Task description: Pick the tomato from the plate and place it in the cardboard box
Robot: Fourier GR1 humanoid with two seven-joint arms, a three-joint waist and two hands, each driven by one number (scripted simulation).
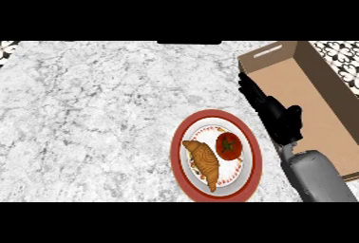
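I see the plate (184, 142) on the counter (91, 109), with the tomato (229, 145) on its right half and a croissant (203, 162) just left of it. The cardboard box (308, 95) lies to the plate's right, reaching further back, and my right hand (275, 114) sits between them

No readable txt, labels or nos. anywhere; nothing legible.

Red tomato (229, 145) sits on the plate (184, 142), beside the open cardboard box (308, 95).
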